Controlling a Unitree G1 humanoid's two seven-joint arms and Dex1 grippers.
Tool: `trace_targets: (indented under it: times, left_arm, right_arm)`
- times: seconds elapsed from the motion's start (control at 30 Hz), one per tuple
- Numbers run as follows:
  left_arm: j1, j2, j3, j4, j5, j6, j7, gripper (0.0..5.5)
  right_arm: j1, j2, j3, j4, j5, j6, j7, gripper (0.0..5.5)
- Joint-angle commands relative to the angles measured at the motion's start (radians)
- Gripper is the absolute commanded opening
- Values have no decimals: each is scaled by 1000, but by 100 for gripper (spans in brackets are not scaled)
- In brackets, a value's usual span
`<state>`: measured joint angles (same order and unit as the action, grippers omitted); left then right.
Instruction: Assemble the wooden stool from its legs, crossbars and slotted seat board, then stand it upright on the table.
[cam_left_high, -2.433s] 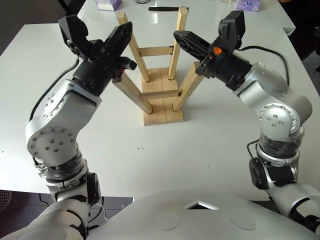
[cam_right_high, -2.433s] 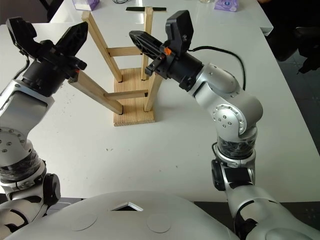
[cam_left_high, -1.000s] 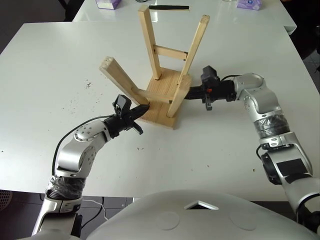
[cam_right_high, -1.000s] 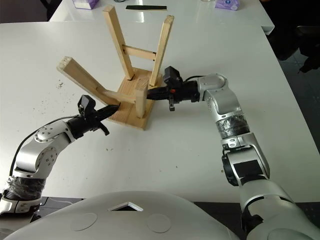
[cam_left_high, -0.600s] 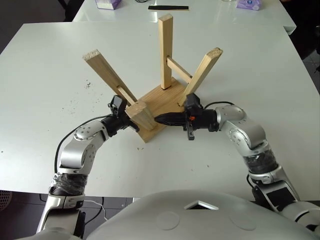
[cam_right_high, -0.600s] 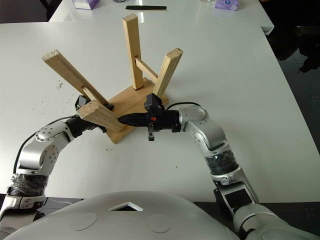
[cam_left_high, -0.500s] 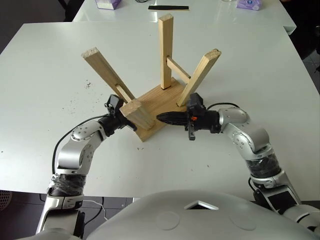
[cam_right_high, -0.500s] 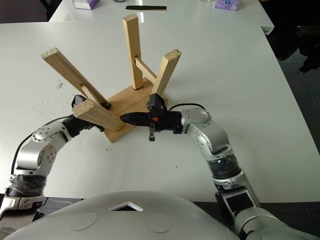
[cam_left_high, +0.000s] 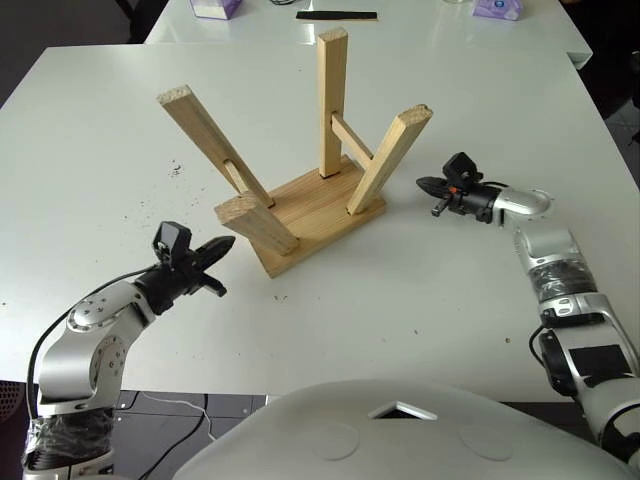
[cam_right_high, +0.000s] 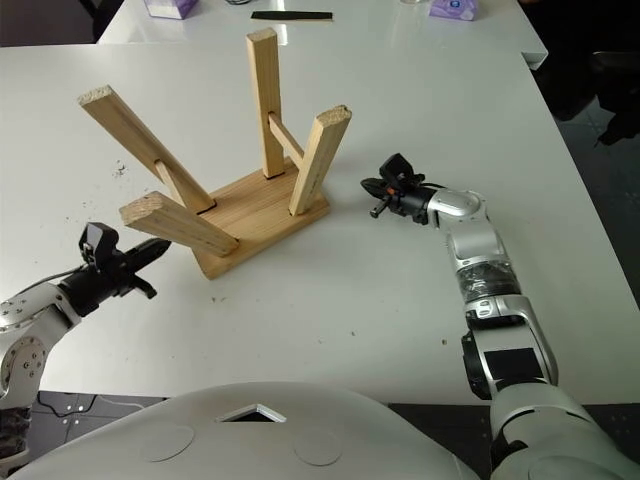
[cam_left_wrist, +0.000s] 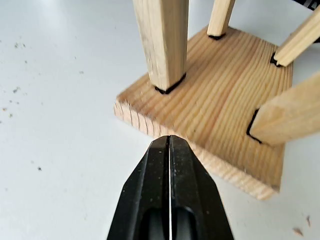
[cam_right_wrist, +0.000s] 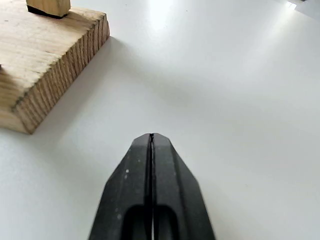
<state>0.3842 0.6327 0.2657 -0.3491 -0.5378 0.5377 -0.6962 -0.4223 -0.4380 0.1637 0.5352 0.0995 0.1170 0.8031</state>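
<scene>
Left gripper (cam_left_high: 222, 243) and right gripper (cam_left_high: 422, 183), jaws pressed together and empty, have withdrawn to either side of the stool (cam_left_high: 312, 215), which rests inverted on the table (cam_left_high: 110, 130), four legs upward.

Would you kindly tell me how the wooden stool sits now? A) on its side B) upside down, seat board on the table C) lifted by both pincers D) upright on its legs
B: the seat board lies flat on the table, legs pointing up, with the left pincer and right pincer both apart from it.
</scene>
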Motion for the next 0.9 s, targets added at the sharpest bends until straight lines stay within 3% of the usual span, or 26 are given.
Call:
trace_targets:
  times: [0.03,0.4,0.73,0.9]
  left_arm:
    - [53,48,20,-40,-3,18,-48,1]
    - [18,29,-194,-86,53,39,-69,1]
    - [-26,51,-150,-6,73,15,-85,1]
    - [-15,30,-187,-28,73,20,-87,1]
  right_arm:
    - [-7,23,27,42,-31,-32,21,0]
    - [7,52,54,-2,-31,-21,91,0]
    - [-47,50,54,66,-70,-61,85,0]
    - [-94,62,51,131,-82,-92,89,0]
